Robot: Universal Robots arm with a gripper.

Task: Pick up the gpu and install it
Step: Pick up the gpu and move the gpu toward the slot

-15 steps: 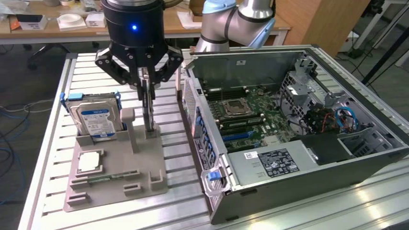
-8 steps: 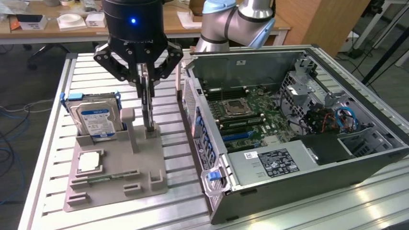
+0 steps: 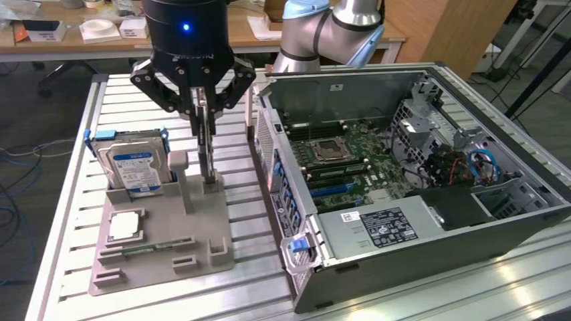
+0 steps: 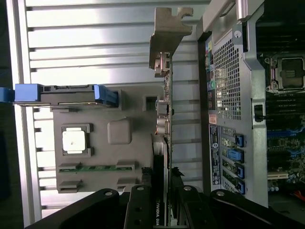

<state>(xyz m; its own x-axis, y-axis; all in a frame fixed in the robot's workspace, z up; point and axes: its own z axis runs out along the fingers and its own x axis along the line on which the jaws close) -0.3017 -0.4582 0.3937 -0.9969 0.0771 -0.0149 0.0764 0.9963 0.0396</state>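
Observation:
The gpu (image 3: 207, 144) is a thin black card standing on edge in the grey holder tray (image 3: 165, 264), its lower end still at the tray's slot. My gripper (image 3: 202, 101) hangs straight over it, and its black fingers close on the card's upper edge from both sides. In the wrist view the gpu (image 4: 164, 119) runs edge-on, with its silver bracket at the far end. There my gripper (image 4: 162, 193) has its pads against both faces of the card.
The open computer case (image 3: 499, 221) lies at the exterior view's right, motherboard (image 3: 344, 167) exposed; its rear panel (image 4: 228, 95) runs beside the card. On the tray sit a hard drive (image 3: 134, 170), a CPU chip (image 3: 125, 226) and a memory stick (image 3: 143, 249). The table (image 3: 63, 221) is slatted aluminium.

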